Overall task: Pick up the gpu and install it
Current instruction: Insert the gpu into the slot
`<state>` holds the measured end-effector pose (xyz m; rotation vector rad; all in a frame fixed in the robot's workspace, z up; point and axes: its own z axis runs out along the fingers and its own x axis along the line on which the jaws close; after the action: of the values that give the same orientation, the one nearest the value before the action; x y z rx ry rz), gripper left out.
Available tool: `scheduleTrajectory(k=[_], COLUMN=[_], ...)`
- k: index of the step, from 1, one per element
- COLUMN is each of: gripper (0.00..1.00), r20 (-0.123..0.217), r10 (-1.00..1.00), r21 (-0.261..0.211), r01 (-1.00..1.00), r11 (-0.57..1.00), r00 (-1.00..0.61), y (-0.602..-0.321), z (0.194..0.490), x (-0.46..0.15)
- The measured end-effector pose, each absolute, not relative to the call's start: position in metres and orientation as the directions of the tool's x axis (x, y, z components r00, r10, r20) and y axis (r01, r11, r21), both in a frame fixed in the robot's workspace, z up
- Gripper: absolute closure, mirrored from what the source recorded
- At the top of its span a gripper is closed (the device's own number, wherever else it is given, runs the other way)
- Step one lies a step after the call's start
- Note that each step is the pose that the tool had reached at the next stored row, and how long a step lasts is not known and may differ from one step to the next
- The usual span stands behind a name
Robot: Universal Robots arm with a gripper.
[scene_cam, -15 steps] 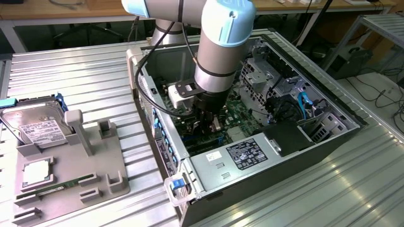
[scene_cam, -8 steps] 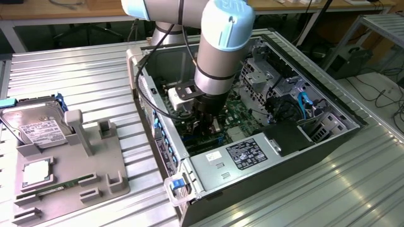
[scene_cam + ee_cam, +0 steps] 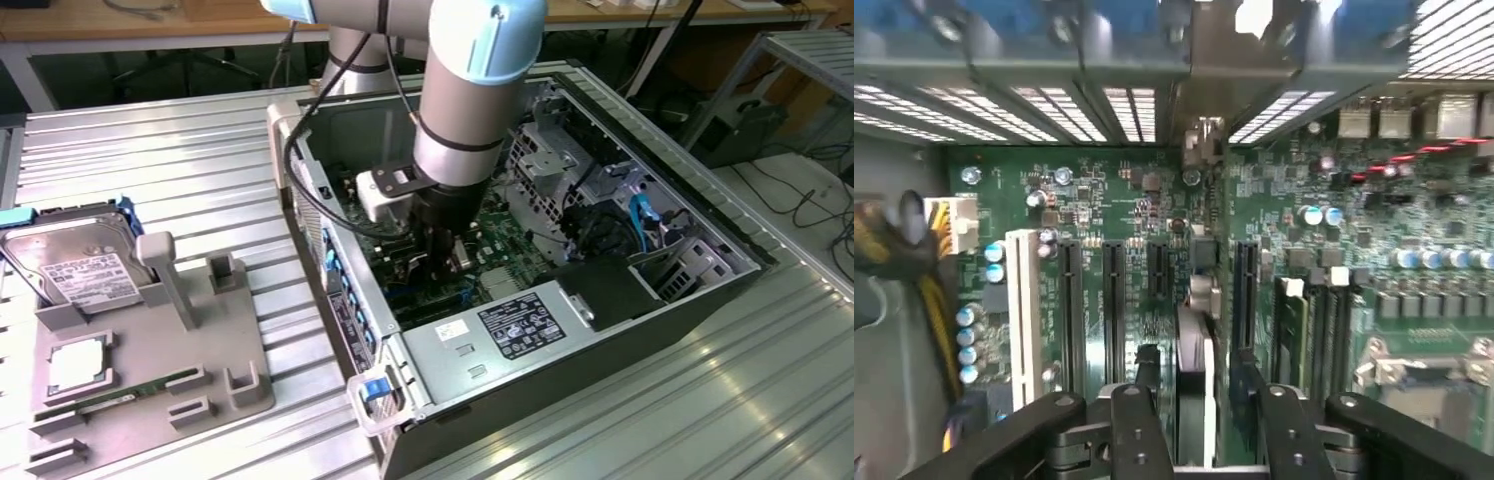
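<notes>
Standing on edge in a motherboard point(image 3: 1124, 200) slot inside the open computer case point(image 3: 694, 300), the gpu point(image 3: 1197, 350) is straddled by the gripper point(image 3: 1199, 395), whose jaws are parted beside it.

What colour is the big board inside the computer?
Green, best seen in the wrist view: motherboard.

No text can be read clearly. The hard drive point(image 3: 76, 268) at the tray's far corner carries a white label, and the power supply point(image 3: 514, 330) at the case's near edge carries a dark one, both illegible.
</notes>
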<state>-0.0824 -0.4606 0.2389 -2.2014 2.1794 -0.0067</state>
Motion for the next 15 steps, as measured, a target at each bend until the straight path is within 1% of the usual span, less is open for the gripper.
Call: scheduleTrajectory(k=[4, 10, 15], gripper=[0.59, 0.59, 0.6], r20=[-0.028, -0.024, -0.021], r10=[-1.0, -1.0, -1.0], r21=[-0.036, -0.036, -0.036], r01=[-0.999, -0.999, -0.999], r11=[-0.009, -0.01, -0.01], r00=[0.01, 0.011, 0.011], y=[-0.46, -0.459, -0.459], z=[0.263, 0.29, 0.293], x=[-0.082, -0.082, -0.082])
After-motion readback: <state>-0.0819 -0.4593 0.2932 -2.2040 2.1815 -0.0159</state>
